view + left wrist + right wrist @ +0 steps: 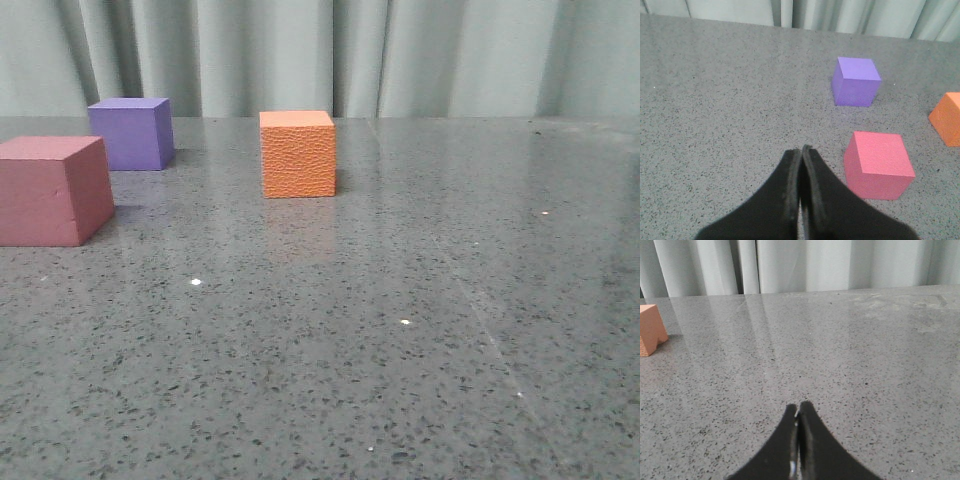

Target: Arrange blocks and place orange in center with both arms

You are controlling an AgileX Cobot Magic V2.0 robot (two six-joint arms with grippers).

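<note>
Three blocks stand on the speckled grey table. The orange cube (298, 154) with a pebbled face sits mid-table, well right of the other two. The purple cube (131, 133) is at the back left, and the pink-red cube (52, 190) is at the near left edge of the front view. Neither gripper shows in the front view. My left gripper (801, 150) is shut and empty, with the pink-red cube (879, 164) beside it, the purple cube (856, 81) beyond and the orange cube (949, 118) at the frame edge. My right gripper (798, 406) is shut and empty over bare table, the orange cube (651, 329) far off.
A pale green curtain (400, 55) hangs behind the table's far edge. The grey table (420, 330) stretches bare to the right and front of the orange cube.
</note>
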